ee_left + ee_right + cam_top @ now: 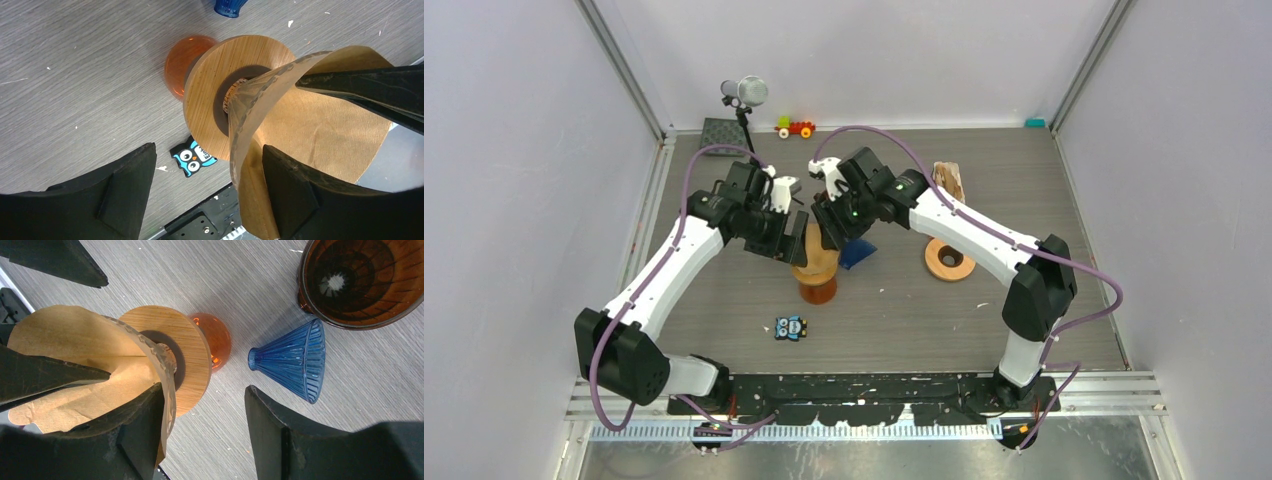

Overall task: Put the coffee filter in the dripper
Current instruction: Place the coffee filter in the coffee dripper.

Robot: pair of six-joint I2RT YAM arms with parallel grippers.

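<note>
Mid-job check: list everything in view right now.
coffee filter: one, brown, above the orange dripper, between both grippers
orange dripper: one, wooden collar, table centre
blue dripper: one, on its side, beside the orange one
brown dripper: one, upright, to the right
owl sticker: one, blue and black, near side
toy car: one, multicoloured, far edge
microphone: one, grey, far left
left gripper: black, open, at the filter
right gripper: black, open, at the filter
</note>
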